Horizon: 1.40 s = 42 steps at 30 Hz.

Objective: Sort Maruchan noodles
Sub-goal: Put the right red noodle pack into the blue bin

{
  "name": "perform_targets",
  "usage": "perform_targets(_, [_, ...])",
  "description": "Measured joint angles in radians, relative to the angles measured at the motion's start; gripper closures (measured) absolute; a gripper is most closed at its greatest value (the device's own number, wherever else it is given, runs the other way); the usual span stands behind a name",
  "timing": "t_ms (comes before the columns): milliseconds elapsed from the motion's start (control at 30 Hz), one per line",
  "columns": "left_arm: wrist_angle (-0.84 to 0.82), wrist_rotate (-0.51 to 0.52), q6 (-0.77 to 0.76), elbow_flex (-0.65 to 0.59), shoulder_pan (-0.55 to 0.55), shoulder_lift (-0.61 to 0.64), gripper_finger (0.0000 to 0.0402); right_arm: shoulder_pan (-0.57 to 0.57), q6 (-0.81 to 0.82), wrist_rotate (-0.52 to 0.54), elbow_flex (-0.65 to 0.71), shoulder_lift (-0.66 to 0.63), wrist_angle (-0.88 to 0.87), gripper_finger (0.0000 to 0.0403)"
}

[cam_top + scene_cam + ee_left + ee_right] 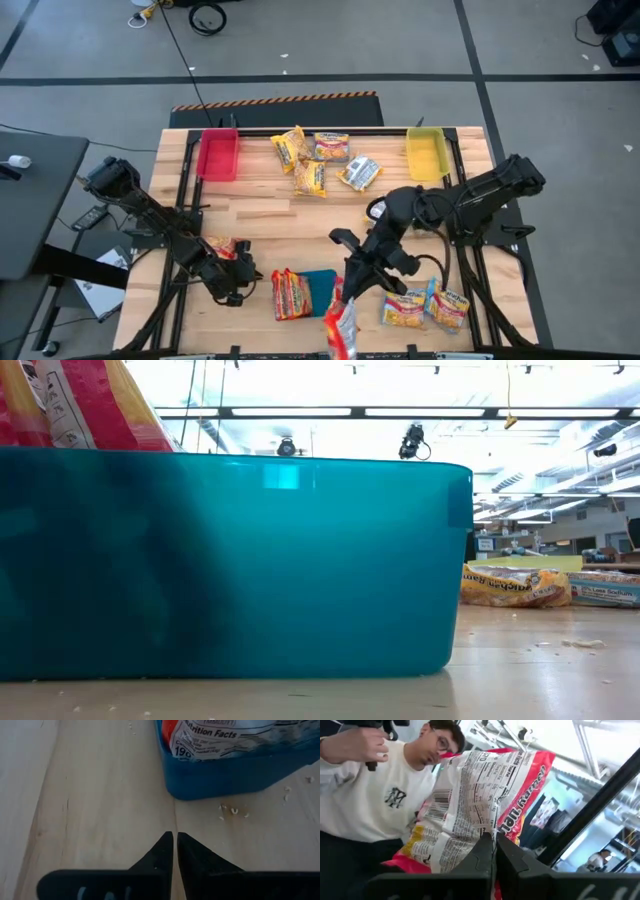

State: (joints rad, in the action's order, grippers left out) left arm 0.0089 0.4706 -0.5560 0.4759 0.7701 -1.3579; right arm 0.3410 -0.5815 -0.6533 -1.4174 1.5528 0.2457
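My right gripper [347,300] is over the table's near edge by the teal tray [322,285], shut on a red-orange Maruchan packet [340,330] whose silvery printed back [470,795] faces the wrist camera. My left gripper [232,285] is shut over bare wood [175,837], left of the tray. It touches nothing, and a packet [220,247] lies just beyond it. More red-orange packets stand in the tray's left part. Several packets [320,160] lie flat between the bins, and two more [425,308] lie at near right. My right gripper pinches the red-orange packet between its two fingers at an edge of the wrapper [492,831]. The fingers point toward the table's near edge. The packet is lifted clear and stands out beyond the fingertips, crumpled.
A red bin [218,155] and a yellow bin [426,153] stand at the far edge. The tray's wall [230,560] fills the low view, with packets above it. A person in a white shirt [375,795] stands beyond the near edge. Bare wood lies mid-table.
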Motion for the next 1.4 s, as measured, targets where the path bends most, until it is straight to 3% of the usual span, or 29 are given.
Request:
perform_targets(67, [-0.001, 0.000, 0.000, 0.000, 0.005, 0.000, 0.0372, 0.016, 0.034, 0.068, 0.000, 0.014, 0.015, 0.0391])
perform_targets(233, [-0.014, -0.001, -0.005, 0.000, 0.015, 0.000, 0.0372, 0.095, 0.211, 0.638, 0.000, 0.023, -0.086, 0.0391])
perform_targets(400, [-0.003, 0.000, -0.009, 0.000, 0.005, 0.000, 0.0372, 0.159, 0.507, 1.018, -0.008, 0.055, -0.223, 0.0391])
perform_targets(533, [0.002, -0.014, -0.034, 0.000, -0.009, 0.000, 0.0372, 0.194, 0.748, 1.183, -0.096, 0.134, -0.434, 0.0391])
perform_targets(667, [0.002, -0.080, -0.076, 0.000, -0.010, 0.000, 0.0372, 0.226, 0.918, 1.305, -0.314, 0.248, -0.726, 0.0391])
perform_targets(833, [0.002, -0.151, -0.133, 0.000, 0.008, 0.000, 0.0372, 0.255, 1.177, 1.351, -0.679, 0.449, -1.184, 0.0391])
perform_targets(967, [0.003, -0.180, -0.150, 0.000, 0.031, 0.000, 0.0372, 0.258, 1.446, 1.300, -0.937, 0.611, -1.497, 0.0391])
perform_targets(1100, [0.003, -0.145, -0.166, 0.000, 0.048, 0.000, 0.0372, 0.258, 1.665, 1.177, -0.861, 0.641, -1.538, 0.0391])
perform_targets(1267, [0.005, -0.131, -0.166, 0.000, 0.053, 0.000, 0.0372, 0.268, 1.856, 1.136, -0.879, 0.679, -1.727, 0.0391])
perform_targets(1400, [0.044, -0.115, -0.166, 0.000, 0.051, -0.003, 0.0372, 0.276, 1.917, 1.123, -0.897, 0.716, -1.808, 0.0391])
